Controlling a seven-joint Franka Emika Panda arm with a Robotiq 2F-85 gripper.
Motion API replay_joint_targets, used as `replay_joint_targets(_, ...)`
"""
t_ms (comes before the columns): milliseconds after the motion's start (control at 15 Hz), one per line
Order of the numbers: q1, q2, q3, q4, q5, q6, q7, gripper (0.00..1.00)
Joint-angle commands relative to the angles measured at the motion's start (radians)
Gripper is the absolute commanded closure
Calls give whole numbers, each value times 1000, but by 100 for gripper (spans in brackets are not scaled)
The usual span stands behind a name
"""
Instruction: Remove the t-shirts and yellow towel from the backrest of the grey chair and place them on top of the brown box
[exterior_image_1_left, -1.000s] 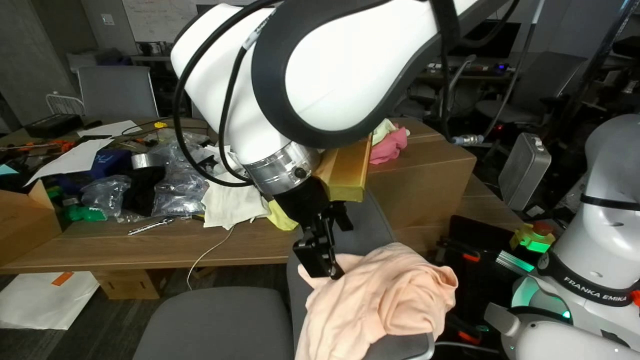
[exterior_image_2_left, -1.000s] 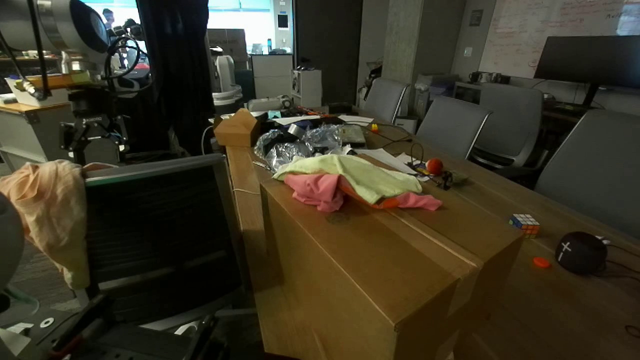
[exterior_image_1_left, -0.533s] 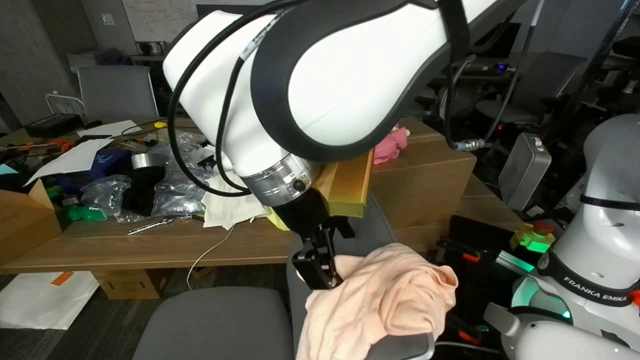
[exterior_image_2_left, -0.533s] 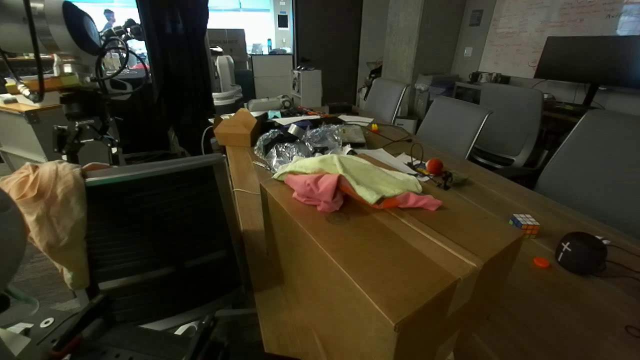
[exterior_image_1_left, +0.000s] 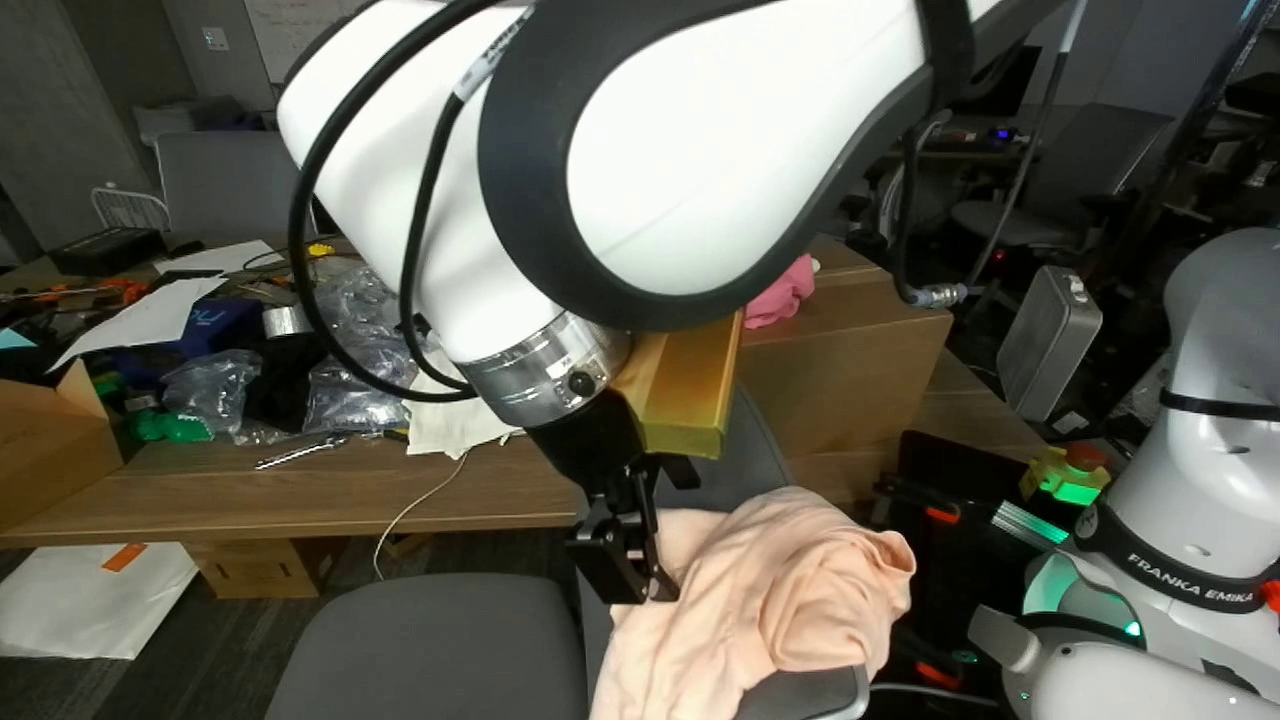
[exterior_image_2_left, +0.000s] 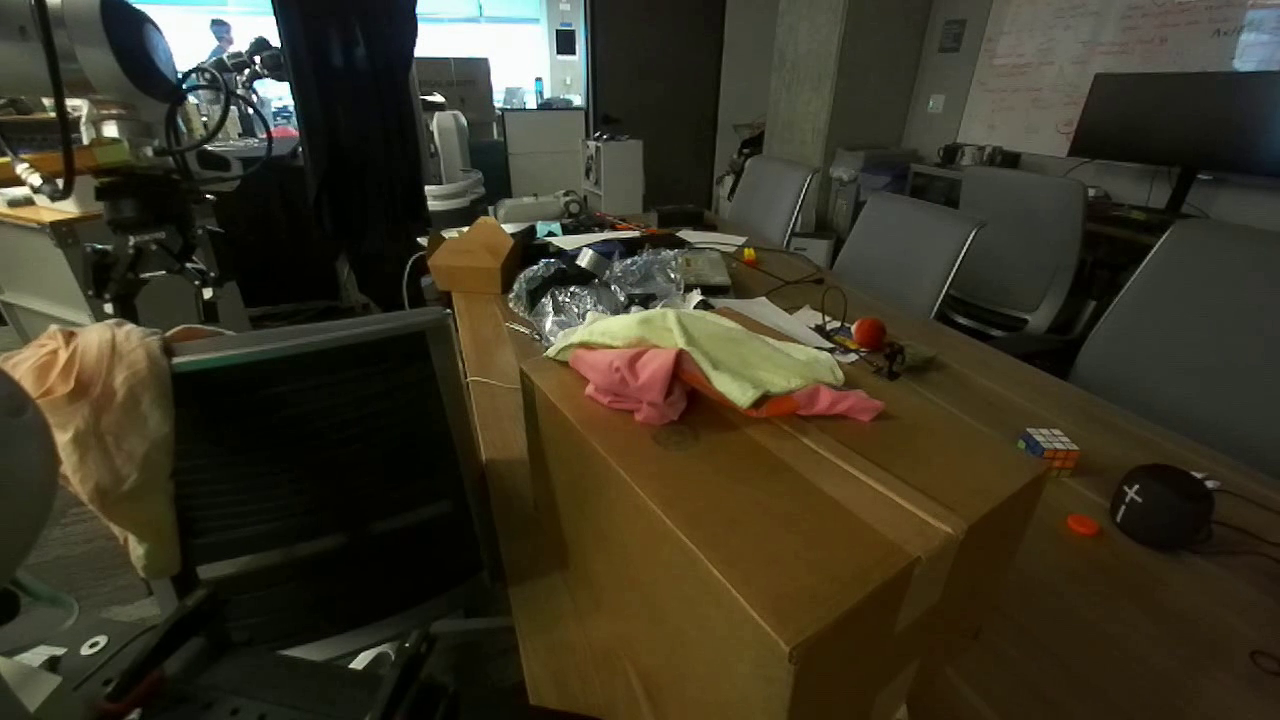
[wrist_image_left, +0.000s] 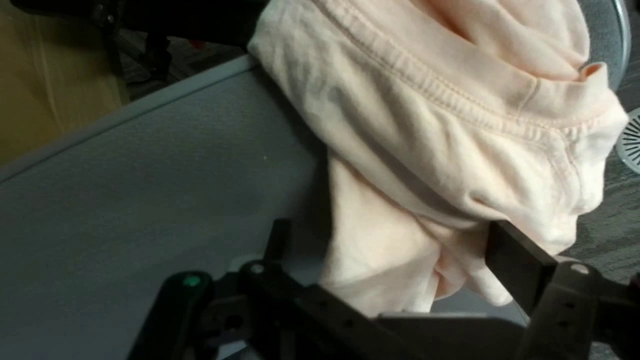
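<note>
A peach t-shirt (exterior_image_1_left: 770, 610) hangs over the grey chair's backrest (exterior_image_2_left: 320, 460); it also shows in an exterior view (exterior_image_2_left: 110, 430) and the wrist view (wrist_image_left: 430, 130). My gripper (wrist_image_left: 389, 237) is open and empty. In the wrist view its fingers stand wide apart, with part of the shirt between them in the picture; contact cannot be told. In an exterior view the gripper (exterior_image_1_left: 650, 545) is at the shirt's upper left side. The yellow towel (exterior_image_2_left: 715, 350) lies on a pink t-shirt (exterior_image_2_left: 630, 382) on top of the brown box (exterior_image_2_left: 720, 540).
The wooden table (exterior_image_1_left: 300, 495) holds plastic bags (exterior_image_1_left: 365, 385), a white cloth (exterior_image_1_left: 460, 405) and a small open box (exterior_image_2_left: 475, 258). A Rubik's cube (exterior_image_2_left: 1050, 450) and a black speaker (exterior_image_2_left: 1162, 505) stand beside the brown box. A robot base (exterior_image_1_left: 1190, 540) stands near the chair.
The gripper has moved a little beside the peach shirt, at about the same height. The peach shirt and the cloths on the box have not visibly moved.
</note>
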Motion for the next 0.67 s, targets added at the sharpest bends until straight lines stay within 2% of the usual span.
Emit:
replay_joint_targets(0, 16, 7, 5, 32, 24, -10, 25, 0)
replay_joint_targets(600, 19, -1, 9, -4, 32, -37, 7, 0)
